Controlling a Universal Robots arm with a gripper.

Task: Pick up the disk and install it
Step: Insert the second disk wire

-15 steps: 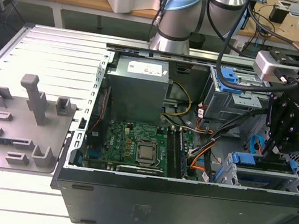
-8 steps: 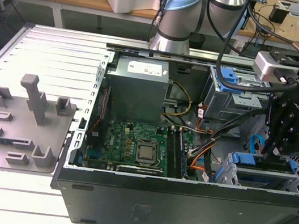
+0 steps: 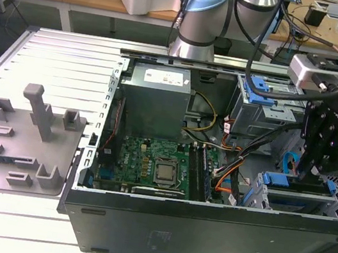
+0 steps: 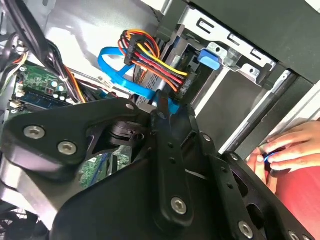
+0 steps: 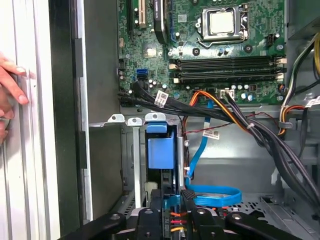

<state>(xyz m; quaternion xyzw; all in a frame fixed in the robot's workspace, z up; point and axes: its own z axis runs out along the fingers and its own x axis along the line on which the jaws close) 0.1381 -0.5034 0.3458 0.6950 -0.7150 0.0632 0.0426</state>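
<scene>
The black metal gripper, nearest the second wrist camera, reaches into the open grey computer case. Its fingers are part open at the blue data cable of the disk, seated in the grey metal bay; a person's hand rests beside.
</scene>
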